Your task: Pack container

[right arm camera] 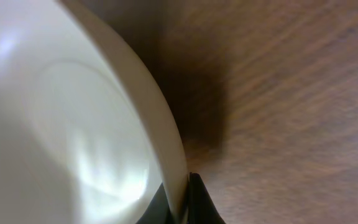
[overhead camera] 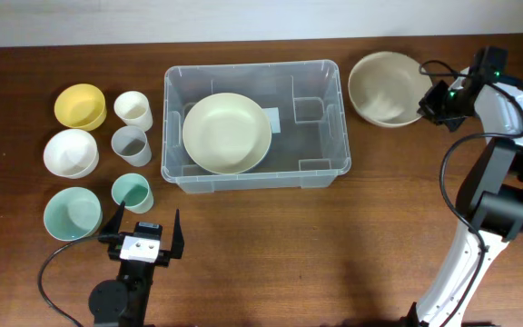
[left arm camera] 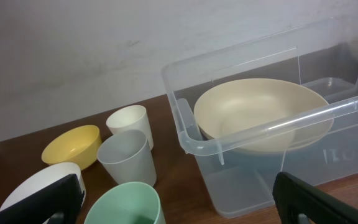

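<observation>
Right end effector (overhead camera: pixel 423 107) is clenching the rim of the bowl (overhead camera: pixel 384 86), probably for carrying it into the container (overhead camera: pixel 316 145); left end effector (overhead camera: pixel 146 232) is hovering released beside the cups (overhead camera: pixel 132 145).

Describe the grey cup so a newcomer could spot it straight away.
Start at the clear container in the middle of the table. Just left of it stands a column of three cups. The grey cup is the middle one, between the cream cup and the green cup, and it is the only grey, slightly see-through cup there.
</observation>
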### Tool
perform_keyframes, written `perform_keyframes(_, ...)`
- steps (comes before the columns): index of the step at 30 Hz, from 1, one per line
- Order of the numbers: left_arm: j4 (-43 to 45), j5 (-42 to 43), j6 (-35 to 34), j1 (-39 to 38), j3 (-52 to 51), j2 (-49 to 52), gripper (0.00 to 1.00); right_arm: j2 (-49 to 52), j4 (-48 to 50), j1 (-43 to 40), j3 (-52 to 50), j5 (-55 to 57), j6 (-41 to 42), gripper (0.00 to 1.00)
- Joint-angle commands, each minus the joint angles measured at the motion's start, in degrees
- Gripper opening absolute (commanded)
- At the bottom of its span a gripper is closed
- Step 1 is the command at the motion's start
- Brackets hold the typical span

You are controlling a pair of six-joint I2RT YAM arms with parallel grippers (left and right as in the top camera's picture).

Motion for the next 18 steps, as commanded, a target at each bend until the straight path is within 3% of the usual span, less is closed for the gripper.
perform_keyframes(1, -0.2, 0.6, 0.7, 0.3, -0.2, -0.4, 1.0, 1.0, 0.7, -1.7, -0.3, -7.6, 0.0, 0.04)
perform_keyframes(11, -0.2, 0.6, 0.7, 0.3, -0.2, -0.4, 1.0, 0.3, 3.2, -6.1, 0.0, -22.1, 0.0, 0.04)
perform_keyframes(18, -0.2, 0.6, 0.7, 0.3, -0.2, -0.4, 1.0, -6.6, 2.3, -6.3, 0.0, -28.9, 0.0, 0.04)
